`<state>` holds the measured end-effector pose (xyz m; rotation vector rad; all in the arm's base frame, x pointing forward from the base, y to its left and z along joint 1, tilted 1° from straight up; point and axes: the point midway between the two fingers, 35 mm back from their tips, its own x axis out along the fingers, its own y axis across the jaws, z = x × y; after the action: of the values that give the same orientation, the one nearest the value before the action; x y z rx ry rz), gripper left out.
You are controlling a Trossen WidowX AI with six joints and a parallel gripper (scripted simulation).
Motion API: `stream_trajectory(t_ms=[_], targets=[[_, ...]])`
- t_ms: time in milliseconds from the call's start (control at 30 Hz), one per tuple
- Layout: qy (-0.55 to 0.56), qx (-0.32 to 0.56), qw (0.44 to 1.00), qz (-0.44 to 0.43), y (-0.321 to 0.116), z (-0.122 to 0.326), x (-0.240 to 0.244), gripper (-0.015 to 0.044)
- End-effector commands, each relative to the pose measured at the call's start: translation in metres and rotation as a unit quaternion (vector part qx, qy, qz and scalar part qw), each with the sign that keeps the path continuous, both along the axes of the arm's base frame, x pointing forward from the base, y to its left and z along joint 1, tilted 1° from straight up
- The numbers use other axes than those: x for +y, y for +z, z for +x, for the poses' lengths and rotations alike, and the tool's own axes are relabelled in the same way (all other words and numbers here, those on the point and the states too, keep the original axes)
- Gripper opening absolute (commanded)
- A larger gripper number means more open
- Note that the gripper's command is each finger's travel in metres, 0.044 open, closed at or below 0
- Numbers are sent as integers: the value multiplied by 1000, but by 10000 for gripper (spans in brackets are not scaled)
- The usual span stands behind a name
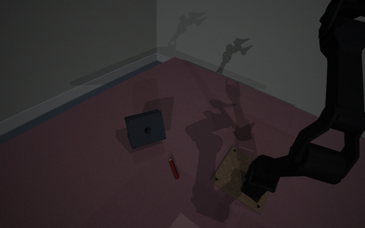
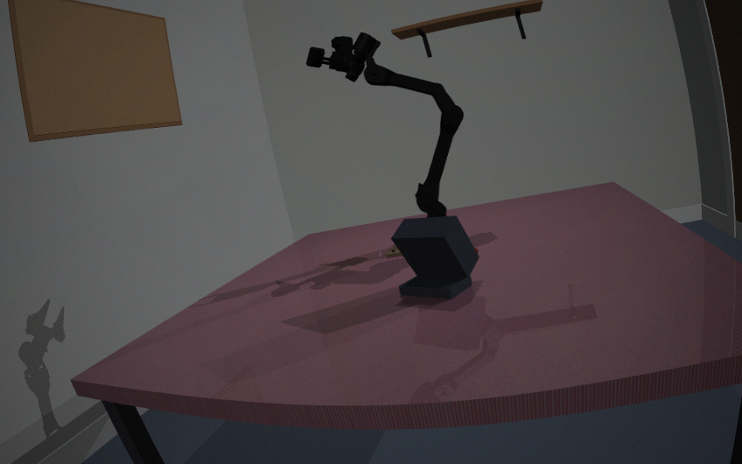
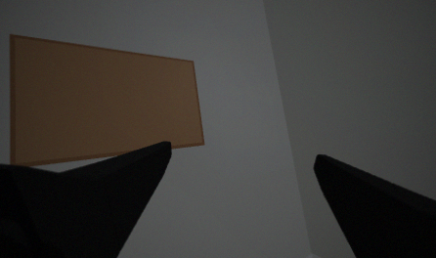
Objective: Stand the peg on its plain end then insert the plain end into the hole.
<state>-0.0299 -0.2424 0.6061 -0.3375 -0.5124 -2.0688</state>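
Observation:
The red peg (image 1: 174, 170) lies on its side on the pink table (image 1: 78, 184) (image 2: 621, 248), between the panel and the arm's base. Its white-banded end points towards the dark grey sloped panel (image 1: 138, 124) (image 2: 431, 228). The panel's one round hole (image 1: 147, 130) is in the face turned to the robot, and nothing is in it. In the exterior view the panel hides nearly all of the peg. My gripper (image 3: 240, 154) is open and empty, its two fingers wide apart. It is raised high above the table, pointing at the walls, and is out of view in the top view.
The arm's base stands on a tan plate (image 1: 224, 170) (image 2: 392, 252) with dark bolts. A brown board (image 2: 97, 72) (image 3: 102, 98) hangs on one wall and a wooden shelf (image 2: 472, 18) on another. Arm shadows cross the table and walls.

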Motion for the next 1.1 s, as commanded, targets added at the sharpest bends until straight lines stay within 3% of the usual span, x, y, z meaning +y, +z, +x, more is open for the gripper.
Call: stream_trajectory(t_ms=[0,567,1067], targets=[[19,35,999,37,-10,18,-15,440],[101,183,966,152,-49,94,-51,440],[184,339,895,225,-94,173,-61,440]])
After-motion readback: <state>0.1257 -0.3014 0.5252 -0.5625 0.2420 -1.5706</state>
